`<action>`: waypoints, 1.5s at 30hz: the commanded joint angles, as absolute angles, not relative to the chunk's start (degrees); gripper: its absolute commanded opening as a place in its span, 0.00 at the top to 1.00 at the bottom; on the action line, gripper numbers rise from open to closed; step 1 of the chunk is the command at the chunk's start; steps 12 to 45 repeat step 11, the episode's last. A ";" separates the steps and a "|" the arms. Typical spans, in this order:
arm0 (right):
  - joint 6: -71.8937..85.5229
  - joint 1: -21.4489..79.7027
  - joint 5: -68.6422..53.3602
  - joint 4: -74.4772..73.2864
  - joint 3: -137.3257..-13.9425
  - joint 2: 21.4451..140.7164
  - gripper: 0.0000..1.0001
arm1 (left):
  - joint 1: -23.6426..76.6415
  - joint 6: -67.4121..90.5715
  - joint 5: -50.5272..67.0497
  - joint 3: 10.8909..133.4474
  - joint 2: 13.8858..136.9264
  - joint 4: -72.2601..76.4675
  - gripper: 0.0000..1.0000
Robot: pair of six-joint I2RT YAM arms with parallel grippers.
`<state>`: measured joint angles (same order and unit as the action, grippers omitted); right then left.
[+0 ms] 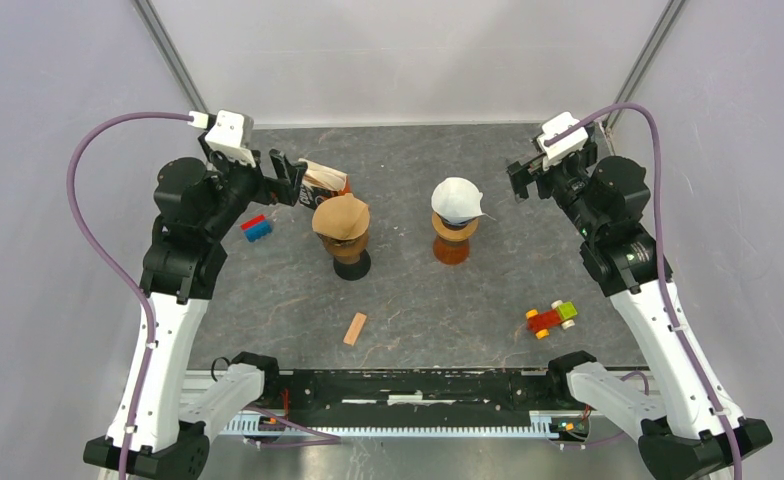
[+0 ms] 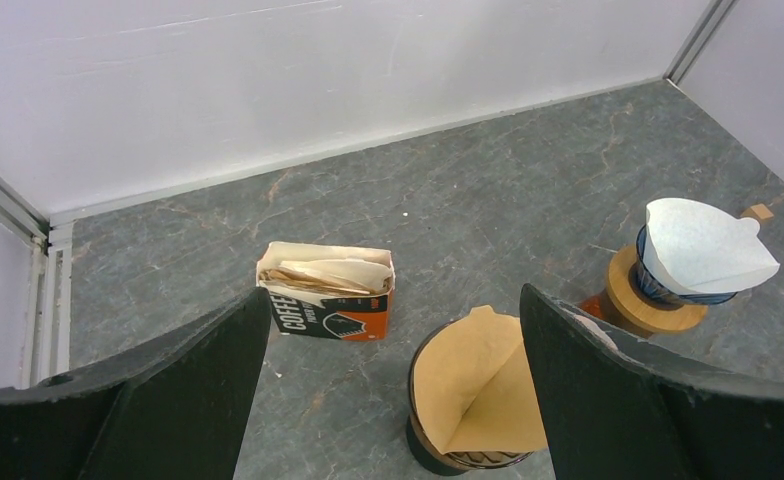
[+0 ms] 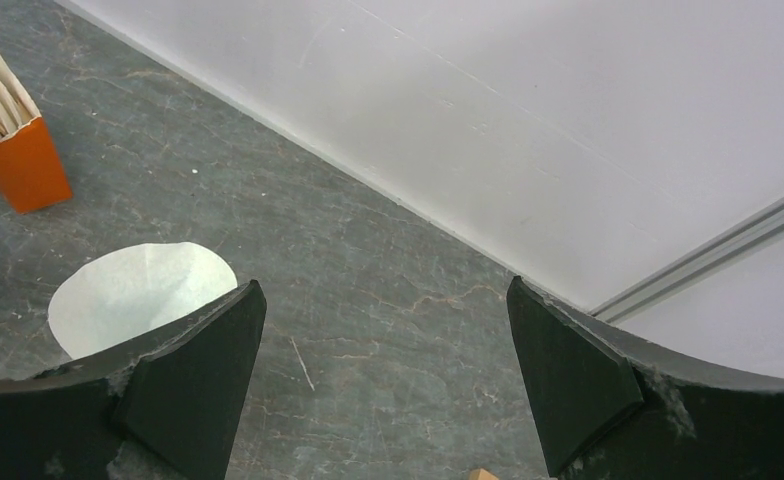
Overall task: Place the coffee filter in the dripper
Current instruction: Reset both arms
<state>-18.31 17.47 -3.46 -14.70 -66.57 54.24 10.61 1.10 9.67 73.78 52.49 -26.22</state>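
A brown paper filter (image 1: 341, 215) sits in a dark dripper (image 1: 351, 262) left of centre; it also shows in the left wrist view (image 2: 478, 385). A white filter (image 1: 456, 200) sits in a second dripper on a wooden and orange stand (image 1: 453, 245), also seen in the left wrist view (image 2: 703, 245) and the right wrist view (image 3: 138, 295). An orange and black box of filters (image 2: 328, 292) stands behind the brown one. My left gripper (image 1: 290, 180) is open and empty, raised near the box. My right gripper (image 1: 521, 180) is open and empty, right of the white filter.
A blue and red block (image 1: 257, 228) lies at the left. A small wooden block (image 1: 355, 328) lies near the front. A red, yellow and green toy car (image 1: 551, 318) sits at the front right. Pale walls close the back and sides.
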 commanded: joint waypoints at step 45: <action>-18.10 16.69 -6.56 -14.04 -68.10 53.06 0.02 | 10.28 -1.05 11.26 74.92 51.67 -25.62 0.00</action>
